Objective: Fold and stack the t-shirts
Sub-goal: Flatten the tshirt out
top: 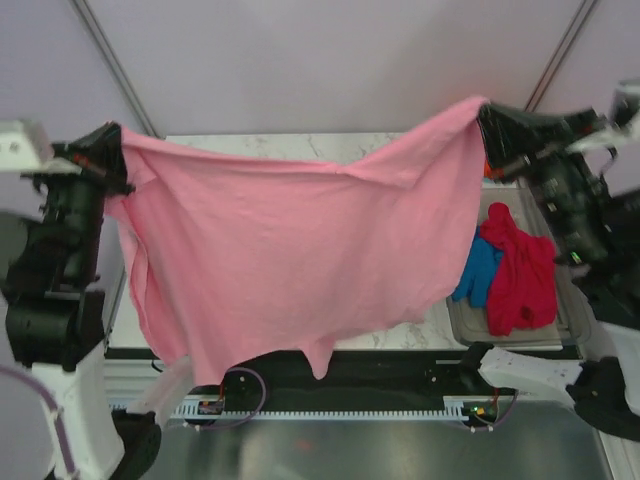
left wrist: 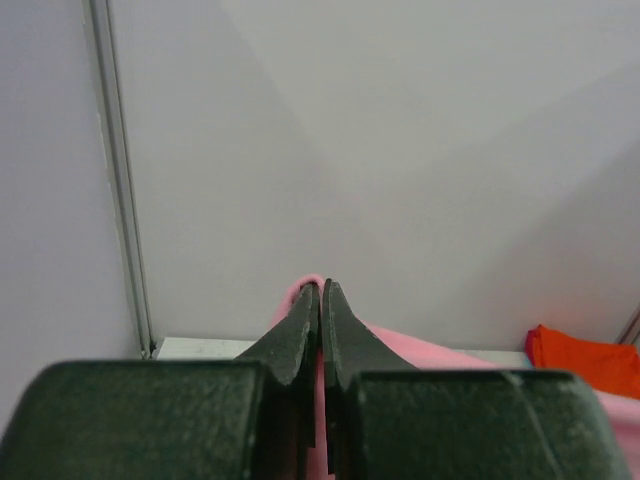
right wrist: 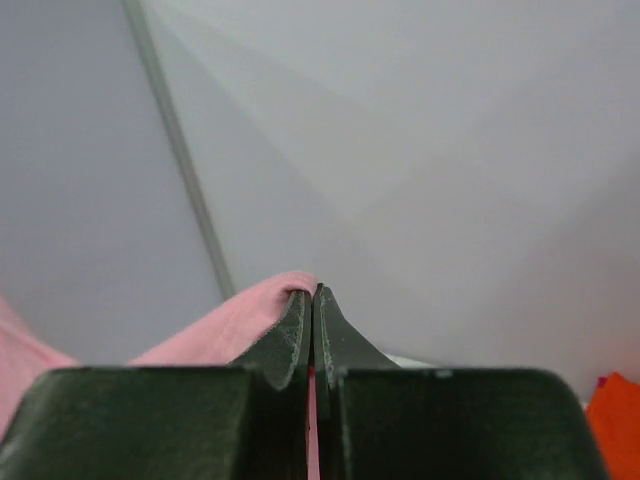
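The left jaws and the right jaws are each pressed together on cloth, pinching opposite upper ends of the pink tee (top: 290, 240). It hangs spread wide in the air over the bench (top: 300, 143), with its lower edge drooping past the near side. At the right, a crimson tee (top: 522, 275) and a blue tee (top: 477, 272) lie heaped in a grey tray (top: 468, 322).
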Controlling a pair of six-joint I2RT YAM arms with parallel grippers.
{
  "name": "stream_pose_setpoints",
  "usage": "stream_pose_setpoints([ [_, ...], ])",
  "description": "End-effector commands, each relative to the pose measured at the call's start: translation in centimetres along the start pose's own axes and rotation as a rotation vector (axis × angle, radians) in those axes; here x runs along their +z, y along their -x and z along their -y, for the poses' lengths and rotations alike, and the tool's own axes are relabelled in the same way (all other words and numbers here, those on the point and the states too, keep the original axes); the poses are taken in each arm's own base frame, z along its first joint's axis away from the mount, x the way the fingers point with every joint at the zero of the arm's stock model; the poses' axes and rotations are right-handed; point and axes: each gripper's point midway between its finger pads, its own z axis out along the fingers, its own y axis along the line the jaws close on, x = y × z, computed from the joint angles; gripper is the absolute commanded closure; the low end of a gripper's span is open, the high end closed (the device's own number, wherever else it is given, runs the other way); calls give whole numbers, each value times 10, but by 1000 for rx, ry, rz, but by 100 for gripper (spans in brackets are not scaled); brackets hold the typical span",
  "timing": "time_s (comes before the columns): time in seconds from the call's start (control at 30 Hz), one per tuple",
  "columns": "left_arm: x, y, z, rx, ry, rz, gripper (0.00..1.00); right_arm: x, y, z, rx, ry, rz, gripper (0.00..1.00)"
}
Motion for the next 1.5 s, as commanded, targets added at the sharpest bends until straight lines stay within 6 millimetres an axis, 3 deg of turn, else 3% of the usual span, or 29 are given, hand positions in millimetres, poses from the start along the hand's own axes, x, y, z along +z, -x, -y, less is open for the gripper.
stream_pose_setpoints([
  [0.0,80,-88,-14,83,69,-279,95,92,-83,35,-219,-310,-212,100],
  [0.03,94,-119,-12,87,51,-371,95,109,-72,46,-240,-373,-194,100],
  [0.07,121,-165,-12,89,49,-490,95,145,-140,61,-298,-423,-333,100],
  [0.1,133,-196,-20,80,74,-573,97,165,-167,71,-288,-401,-390,100],
  [0.13,140,-224,-22,38,75,-647,97,180,-170,109,-254,-470,-386,100],
  [0.17,147,-247,-28,1,79,-701,97,201,-238,135,-261,-502,-499,100],
  [0.2,159,-307,-58,-65,126,-836,89,208,-268,154,-244,-533,-539,100],
  [0.23,161,-336,-50,-211,51,-916,67,219,-283,174,-231,-544,-551,100],
  [0.27,158,-359,-65,-314,61,-1021,36,226,-350,194,-241,-552,-657,86],
  [0.3,155,-429,-70,-433,51,-1200,26,232,-370,200,-241,-547,-681,62],
  [0.33,150,-458,-78,-452,81,-1288,20,243,-370,202,-232,-542,-655,19],
  [0.37,147,-466,-82,-454,107,-1331,17,242,-406,208,-228,-541,-711,7],
  [0.43,140,-480,-98,-402,191,-1353,17,240,-428,208,-206,-525,-739,2],
  [0.47,139,-482,-104,-386,220,-1347,16,239,-419,206,-203,-526,-726,2],
  [0.5,142,-474,-107,-367,240,-1318,15,225,-437,211,-212,-542,-774,2],
  [0.63,148,-452,-104,-354,231,-1266,16,210,-398,207,-213,-577,-729,2],
  [0.67,143,-454,-103,-349,240,-1276,16,205,-396,204,-204,-573,-731,2],
  [0.7,142,-452,-106,-330,255,-1261,17,190,-414,202,-189,-552,-787,2],
  [0.77,123,-452,-103,-309,277,-1268,17,185,-400,178,-106,-488,-758,2],
  [0.8,116,-451,-105,-293,298,-1257,17,161,-430,174,-86,-476,-830,2],
  [0.83,121,-451,-108,-285,305,-1197,17,163,-433,157,-50,-426,-809,2],
  [0.87,93,-457,-109,-285,338,-1220,16,159,-432,142,-8,-391,-799,2],
  [0.9,84,-461,-116,-266,383,-1205,16,143,-457,135,19,-371,-850,2],
  [0.93,65,-480,-120,-273,427,-1225,16,146,-469,108,79,-268,-858,2],
  [1.03,37,-495,-130,-304,529,-1240,16,143,-522,65,212,-110,-943,2],
  [1.1,28,-502,-129,-335,552,-1246,16,154,-537,42,271,-35,-963,2],
  [1.13,17,-510,-129,-339,560,-1262,16,148,-567,42,288,-42,-1017,2],
  [1.3,10,-525,-144,-351,592,-1279,15,155,-618,43,370,-64,-1062,2],
  [1.47,24,-537,-155,-345,577,-1291,16,145,-680,81,376,-202,-1102,2],
])
